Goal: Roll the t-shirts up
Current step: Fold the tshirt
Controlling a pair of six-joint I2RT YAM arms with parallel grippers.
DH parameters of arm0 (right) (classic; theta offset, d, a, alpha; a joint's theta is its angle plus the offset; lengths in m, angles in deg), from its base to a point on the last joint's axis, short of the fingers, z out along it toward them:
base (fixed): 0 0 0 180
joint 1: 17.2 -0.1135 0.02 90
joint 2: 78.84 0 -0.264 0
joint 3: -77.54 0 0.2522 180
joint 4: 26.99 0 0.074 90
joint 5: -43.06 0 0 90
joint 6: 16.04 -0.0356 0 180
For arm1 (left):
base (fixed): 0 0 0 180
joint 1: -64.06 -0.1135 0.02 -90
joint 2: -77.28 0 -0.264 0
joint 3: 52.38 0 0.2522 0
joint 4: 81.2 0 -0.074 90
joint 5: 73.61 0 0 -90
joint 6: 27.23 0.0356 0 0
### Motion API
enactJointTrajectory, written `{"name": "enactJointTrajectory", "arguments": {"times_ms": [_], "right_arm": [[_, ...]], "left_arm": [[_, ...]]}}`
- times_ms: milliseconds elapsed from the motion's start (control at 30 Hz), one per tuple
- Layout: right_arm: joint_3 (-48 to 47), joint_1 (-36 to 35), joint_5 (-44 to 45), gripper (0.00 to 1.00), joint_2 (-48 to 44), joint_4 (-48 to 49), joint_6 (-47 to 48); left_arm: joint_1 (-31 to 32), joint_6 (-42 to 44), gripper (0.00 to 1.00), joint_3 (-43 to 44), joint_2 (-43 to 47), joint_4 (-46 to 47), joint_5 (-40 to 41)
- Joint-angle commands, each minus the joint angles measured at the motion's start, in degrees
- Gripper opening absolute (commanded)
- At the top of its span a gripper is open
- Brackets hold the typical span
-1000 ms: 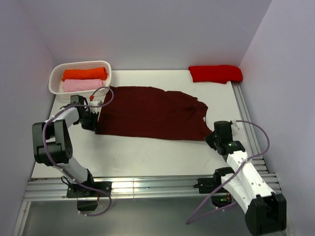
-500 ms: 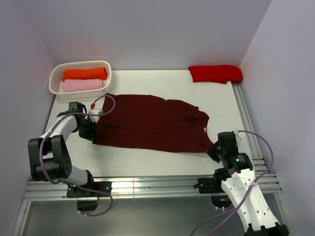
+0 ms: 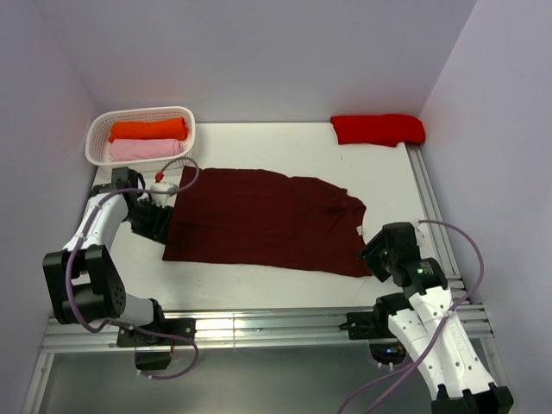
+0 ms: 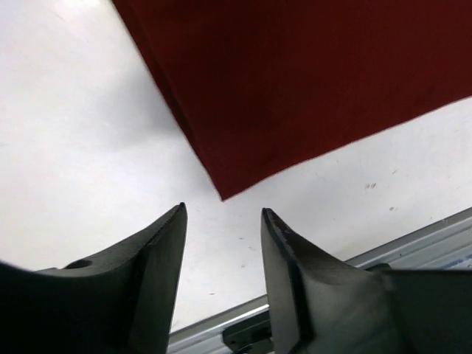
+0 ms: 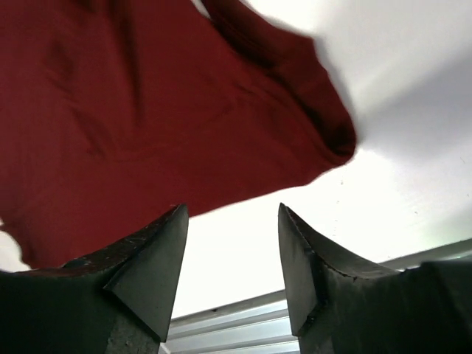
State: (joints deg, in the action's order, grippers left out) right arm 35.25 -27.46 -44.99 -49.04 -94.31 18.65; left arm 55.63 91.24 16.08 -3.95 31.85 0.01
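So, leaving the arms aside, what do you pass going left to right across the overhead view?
In order: white basket → dark red shirt spread flat mid-table → bright red shirt at the far right corner.

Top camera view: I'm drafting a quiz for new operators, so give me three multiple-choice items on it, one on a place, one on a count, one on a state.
1. Where does the basket stand?
A) far left corner of the table
B) far right corner
C) near edge

2. How many rolled shirts lie in the basket?
A) one
B) two
C) four

3. How does the maroon shirt lie?
A) rolled up
B) spread flat
C) hanging from a tool

Answers:
1 A, it sits at the far left corner by the wall.
2 B, one orange shirt and one pink shirt.
3 B, it lies open across the table.
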Motion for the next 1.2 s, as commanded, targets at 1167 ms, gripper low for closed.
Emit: {"name": "enactJointTrajectory", "arguments": {"times_ms": [1167], "right_arm": [[-43.8, 7.4, -1.0, 0.53, 66.7, 32.3, 22.3]], "left_arm": [[16.2, 4.8, 0.56, 35.8, -36.8, 32.0, 9.5]]}}
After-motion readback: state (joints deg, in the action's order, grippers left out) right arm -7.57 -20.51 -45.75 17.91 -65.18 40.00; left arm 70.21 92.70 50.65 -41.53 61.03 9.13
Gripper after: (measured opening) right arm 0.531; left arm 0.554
